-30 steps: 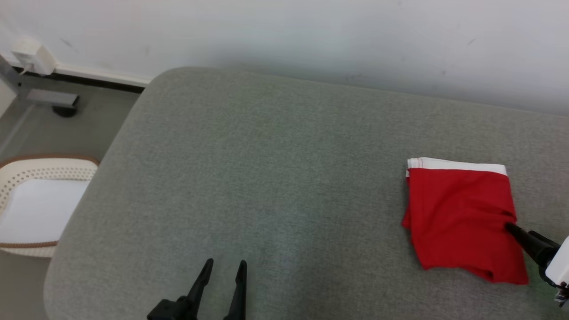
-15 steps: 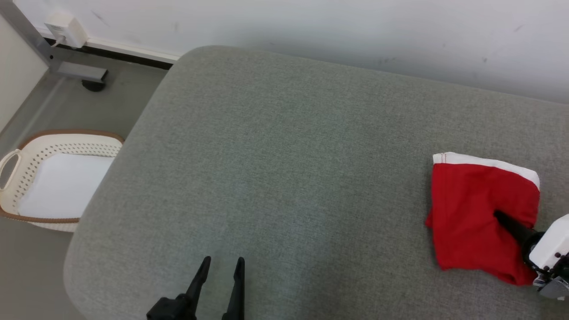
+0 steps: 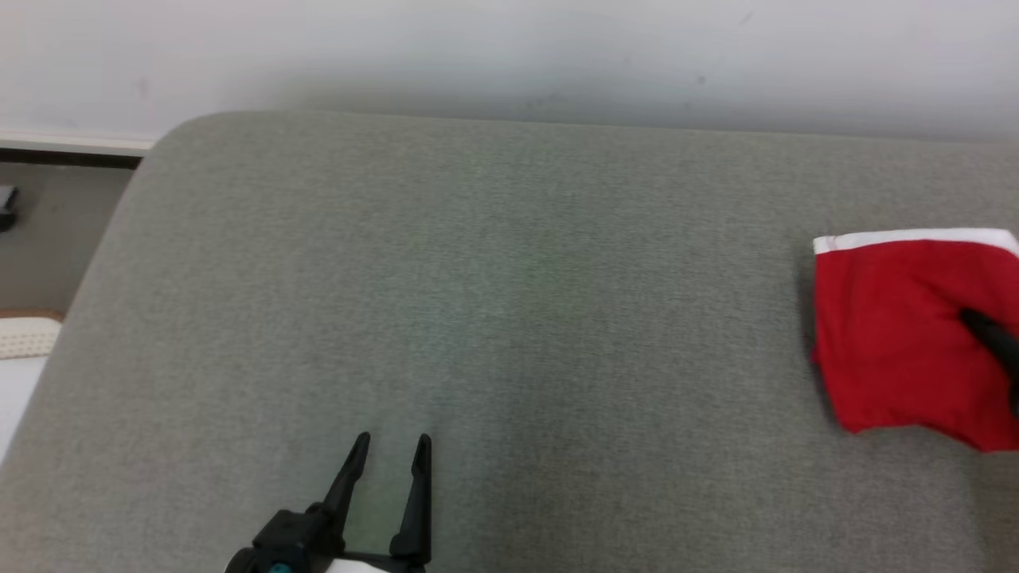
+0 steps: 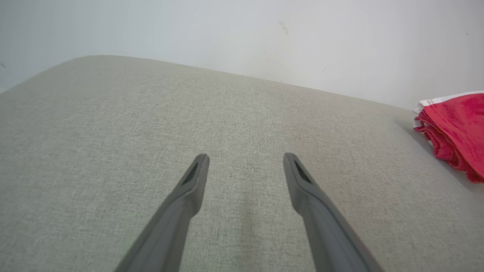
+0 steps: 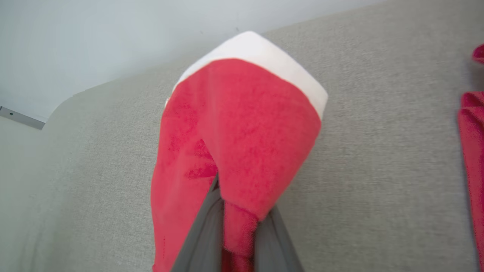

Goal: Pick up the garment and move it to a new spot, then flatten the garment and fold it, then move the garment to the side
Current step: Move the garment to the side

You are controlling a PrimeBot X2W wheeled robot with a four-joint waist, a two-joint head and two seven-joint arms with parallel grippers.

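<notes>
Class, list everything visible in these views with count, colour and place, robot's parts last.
red garment with a white waistband: one, red and white, cushion's right side
grey woven fabric cushion: one, grey, across the foreground
second red cloth: one, red, right edge of right wrist view
cream perforated plastic basket: one, cream, far left, cut off
white wall: one, white, behind the cushion
left hand: one, dark, open, over bare cushion
right hand: one, dark, shut on the garment
</notes>
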